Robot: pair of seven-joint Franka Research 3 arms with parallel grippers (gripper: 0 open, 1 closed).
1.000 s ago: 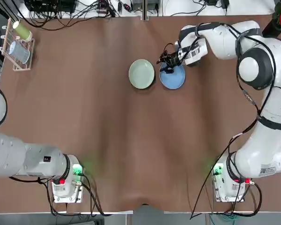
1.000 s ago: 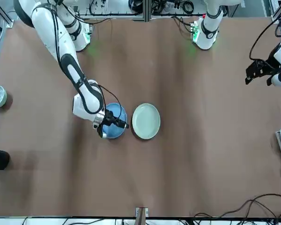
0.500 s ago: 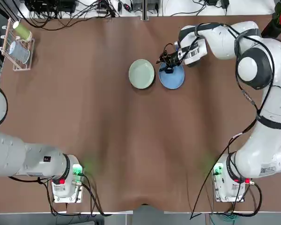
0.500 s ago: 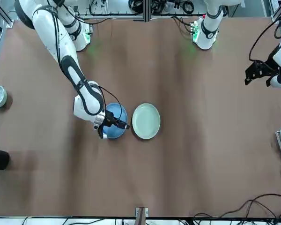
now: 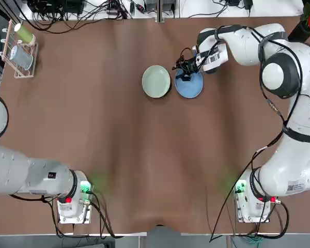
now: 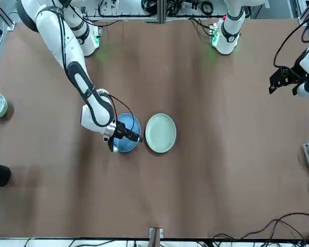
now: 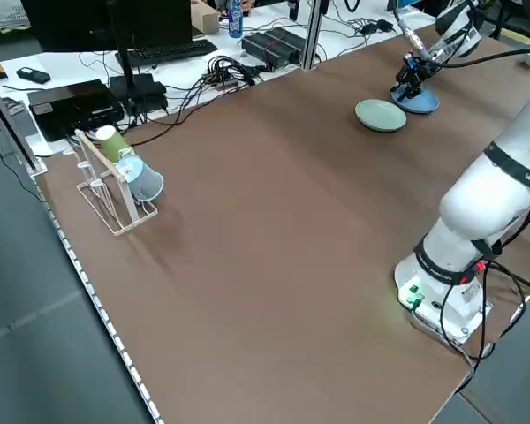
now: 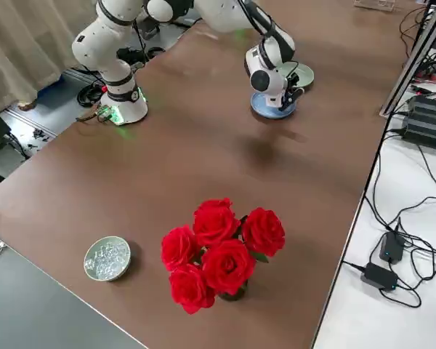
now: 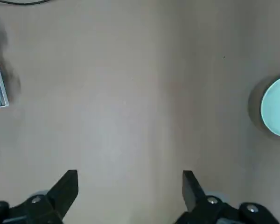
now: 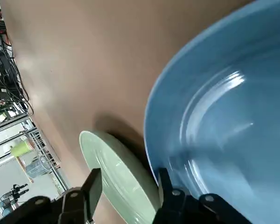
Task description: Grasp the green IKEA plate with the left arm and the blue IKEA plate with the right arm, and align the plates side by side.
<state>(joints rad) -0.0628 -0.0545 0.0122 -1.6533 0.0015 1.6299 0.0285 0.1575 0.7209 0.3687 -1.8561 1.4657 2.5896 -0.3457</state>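
Note:
The pale green plate (image 5: 156, 81) lies flat in the far middle of the table. The blue plate (image 5: 190, 86) sits just to its right, with their rims almost touching. My right gripper (image 5: 183, 70) is open around the blue plate's far-left rim. In the right wrist view one finger (image 10: 164, 183) rests inside the blue plate (image 10: 224, 116) and the other is outside the rim, above the green plate (image 10: 116, 172). My left gripper (image 6: 280, 80) hovers open and empty far out at the table's left side. Its wrist view shows the green plate (image 9: 276, 106) far away.
A wooden rack with cups (image 5: 19, 49) stands at the far left corner. Red roses (image 8: 218, 247) and a small bowl of clear beads (image 8: 107, 258) sit on the right side of the table. Cables lie beyond the far edge.
Almost nothing: the right wrist has shifted by a hair while keeping its open fingers around the blue plate's rim. The left arm is still.

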